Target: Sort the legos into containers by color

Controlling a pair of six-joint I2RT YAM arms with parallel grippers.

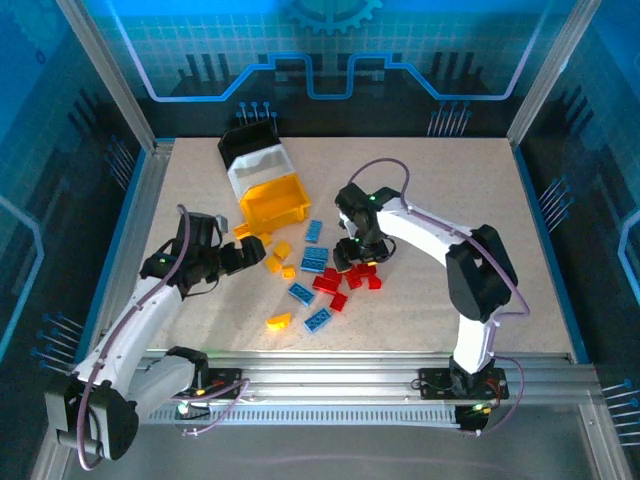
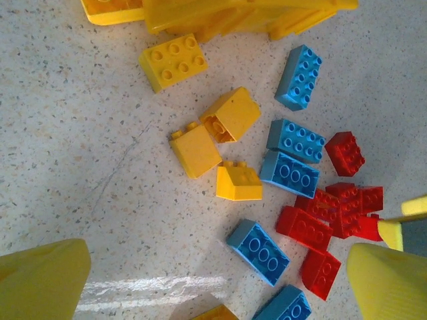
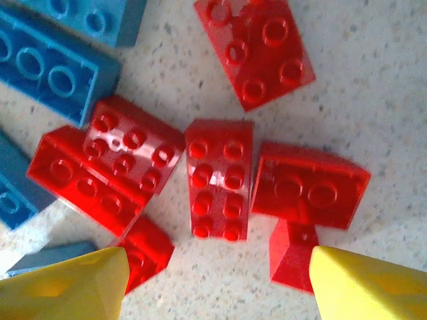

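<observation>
Three bins stand in a row at the back: black [image 1: 243,140], white [image 1: 256,167] and yellow [image 1: 277,198]. Legos lie loose on the table in front of them: yellow ones [image 1: 276,255] on the left, blue ones [image 1: 314,260] in the middle, red ones [image 1: 350,280] on the right. My left gripper [image 1: 247,257] hovers open at the left edge of the pile; a blue brick [image 2: 261,251] lies on the table between its yellow fingers [image 2: 41,280]. My right gripper [image 1: 362,252] hangs open just over the red cluster, its fingertips [image 3: 373,287] straddling a red brick [image 3: 219,179].
The yellow bin's rim [image 2: 233,13] is close beyond the yellow bricks [image 2: 230,115] in the left wrist view. Aluminium rails [image 1: 350,375] border the table's near edge and sides. Bare tabletop [image 1: 470,190] extends to the right and the near left.
</observation>
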